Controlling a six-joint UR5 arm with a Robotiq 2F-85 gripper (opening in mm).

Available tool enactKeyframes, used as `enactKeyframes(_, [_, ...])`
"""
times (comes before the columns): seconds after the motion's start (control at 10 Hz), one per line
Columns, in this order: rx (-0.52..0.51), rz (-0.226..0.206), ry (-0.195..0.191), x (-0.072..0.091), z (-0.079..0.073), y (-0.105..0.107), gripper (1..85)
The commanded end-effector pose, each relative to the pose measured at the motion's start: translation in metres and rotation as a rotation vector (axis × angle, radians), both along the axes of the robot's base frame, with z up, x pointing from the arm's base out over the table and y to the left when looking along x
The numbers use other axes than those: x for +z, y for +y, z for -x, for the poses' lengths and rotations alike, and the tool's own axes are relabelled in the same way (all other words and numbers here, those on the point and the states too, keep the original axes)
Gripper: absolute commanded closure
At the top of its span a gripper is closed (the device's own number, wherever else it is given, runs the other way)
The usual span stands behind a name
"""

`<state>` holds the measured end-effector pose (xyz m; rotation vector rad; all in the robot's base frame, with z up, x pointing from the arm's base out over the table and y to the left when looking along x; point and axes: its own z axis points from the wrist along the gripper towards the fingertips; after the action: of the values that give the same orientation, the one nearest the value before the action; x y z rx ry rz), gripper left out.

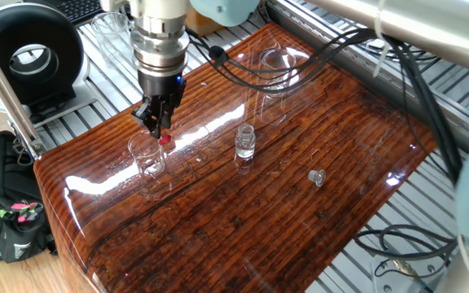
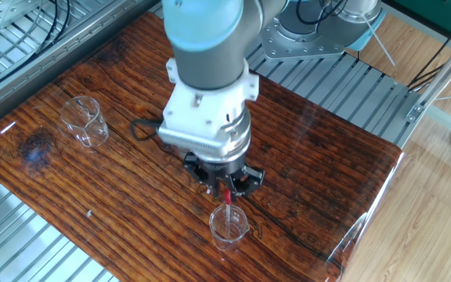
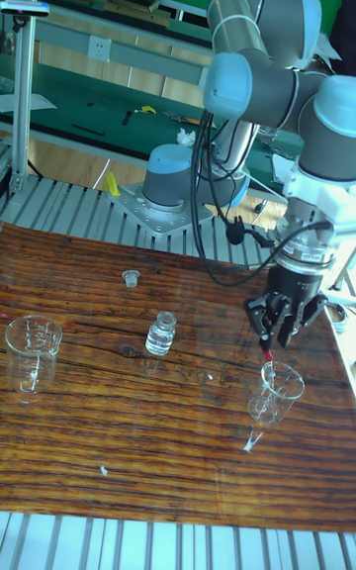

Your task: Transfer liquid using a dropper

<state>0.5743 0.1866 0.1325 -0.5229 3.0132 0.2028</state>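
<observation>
Gripper: the gripper [image 2: 227,183] points straight down above the small beaker [image 2: 229,225] at the table's [image 1: 300,228] near corner; its 2 fingers have let go of the red bulb of the dropper [image 2: 229,197].
Dropper: it leans in the small beaker, let go by the claw, bulb up; the thin tube runs down into the small beaker's mouth (the tip itself is too faint to place).
Key relation: the tube rests in the beaker below the claw, so my judgement is that the coming move turns on a straight lift or dip, not a sideways shift.
Liquid: too clear to make out in any glass.
Other vessels: a small vial [image 1: 245,143] stands mid-table, well apart; a larger beaker [image 2: 84,120] stands near the far corner.
Writing: faint graduation marks on the larger beaker, unreadable; no brands or labels legible.
</observation>
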Motion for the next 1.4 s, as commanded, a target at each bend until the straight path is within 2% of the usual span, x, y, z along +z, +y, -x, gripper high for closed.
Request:
enactKeyframes(0.0, [0.012,-0.055,-0.023,0.008,0.006,-0.001,51.7])
enactKeyframes(0.1, [0.001,-0.079,-0.021,0.008,0.008,0.002,51.7])
enactKeyframes(0.2, [0.008,-0.071,-0.019,0.004,0.009,-0.002,51.7])
enactKeyframes(0.4, [0.007,-0.1,-0.033,-0.011,0.008,0.002,52.0])
enactKeyframes(0.5, [0.005,-0.1,-0.041,-0.013,0.007,0.002,52.0])
enactKeyframes(0.9, [0.016,-0.108,-0.026,-0.013,0.016,-0.001,52.3])
enactKeyframes(1.1, [0.031,-0.135,-0.042,-0.017,0.013,-0.007,52.3])
enactKeyframes(1.3, [0.036,-0.162,-0.043,-0.013,0.011,-0.009,52.3])
